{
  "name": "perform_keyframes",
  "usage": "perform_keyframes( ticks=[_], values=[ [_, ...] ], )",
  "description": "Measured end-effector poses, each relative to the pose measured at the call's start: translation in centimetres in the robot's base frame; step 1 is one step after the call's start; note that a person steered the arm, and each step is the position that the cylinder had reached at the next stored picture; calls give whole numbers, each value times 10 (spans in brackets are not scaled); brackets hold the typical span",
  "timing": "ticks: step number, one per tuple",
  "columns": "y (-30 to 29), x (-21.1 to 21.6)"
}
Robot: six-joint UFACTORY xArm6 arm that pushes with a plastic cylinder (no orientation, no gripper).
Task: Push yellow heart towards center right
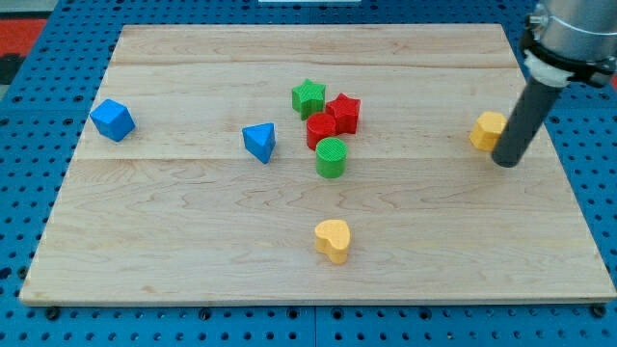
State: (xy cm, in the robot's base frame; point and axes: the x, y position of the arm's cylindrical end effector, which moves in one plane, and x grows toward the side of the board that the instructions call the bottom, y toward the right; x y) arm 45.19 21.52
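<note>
The yellow heart [333, 239] lies on the wooden board [193, 241] below the middle, toward the view's bottom. My tip [506, 160] is far to the heart's upper right, near the board's right edge. It stands just to the right of and slightly below a second yellow block [488, 129], very close to it; I cannot tell if they touch.
A cluster sits above the heart: a green star [308, 97], a red star [343, 113], a red block [320, 128] and a green cylinder [331, 157]. A blue triangular block [259, 142] is left of them. A blue block [113, 120] lies at the far left.
</note>
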Motion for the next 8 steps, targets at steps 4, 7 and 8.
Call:
perform_keyframes(
  ticks=[4,7,8],
  values=[
    [-2,14],
    [-57,167],
    [-116,166]
  ],
)
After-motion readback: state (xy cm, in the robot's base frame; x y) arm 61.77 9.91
